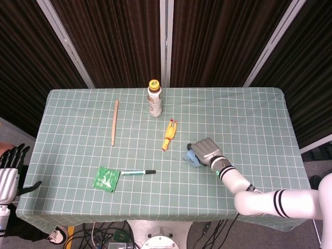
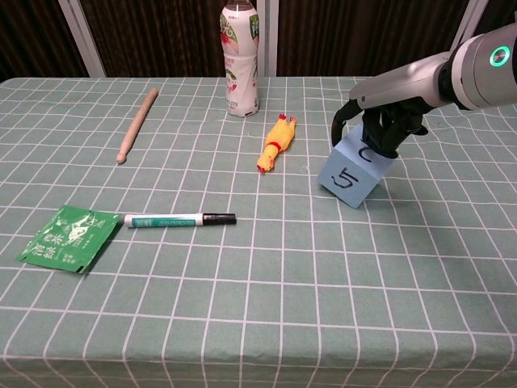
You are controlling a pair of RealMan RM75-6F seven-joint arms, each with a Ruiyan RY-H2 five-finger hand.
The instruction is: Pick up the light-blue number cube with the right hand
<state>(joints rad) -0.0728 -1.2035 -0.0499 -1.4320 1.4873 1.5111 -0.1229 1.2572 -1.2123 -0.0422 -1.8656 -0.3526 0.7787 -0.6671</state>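
Light-blue and matte, the number cube (image 2: 350, 174) sits tilted on one lower edge on the checked green tablecloth (image 2: 323, 275), at about four o'clock from the yellow rubber chicken (image 2: 276, 142). Its near face shows a dark "5", and part of another numeral shows on the face above. Being a cube it has no long axis; its top leans away toward the right hand (image 2: 393, 128). The right hand's dark fingers (image 2: 380, 137) drape over the cube's top and far side, touching it, with the thumb arching down at the left edge; whether this is a firm grip cannot be told. In the head view the pale back of the hand (image 1: 206, 151) hides most of the cube (image 1: 191, 157). The left hand (image 1: 11, 171) hangs off the table at nine o'clock, fingers spread, holding nothing.
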